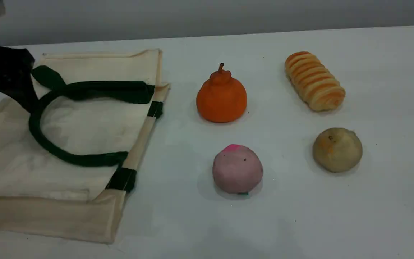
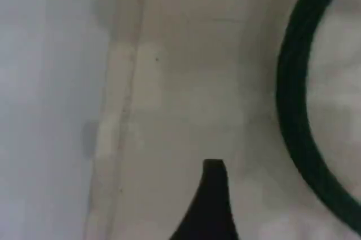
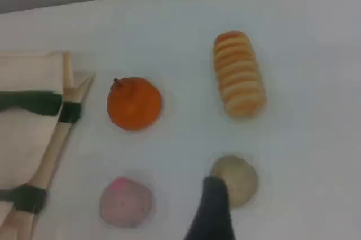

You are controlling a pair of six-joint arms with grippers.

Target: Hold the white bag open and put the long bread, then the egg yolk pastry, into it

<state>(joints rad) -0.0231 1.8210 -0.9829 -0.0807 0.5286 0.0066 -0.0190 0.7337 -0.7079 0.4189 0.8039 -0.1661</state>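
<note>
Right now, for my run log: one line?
white bag flat; long bread, egg yolk pastry on table; left jaws open over bag; right jaws open

Left: bag (image 1: 20,165) flat on table (image 1: 372,216); right: long bread (image 1: 314,81) behind egg yolk pastry (image 1: 337,149).

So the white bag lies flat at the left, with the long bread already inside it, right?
No. The white bag does lie flat at the left, but the long bread lies outside it on the table, as the scene view shows.
</note>
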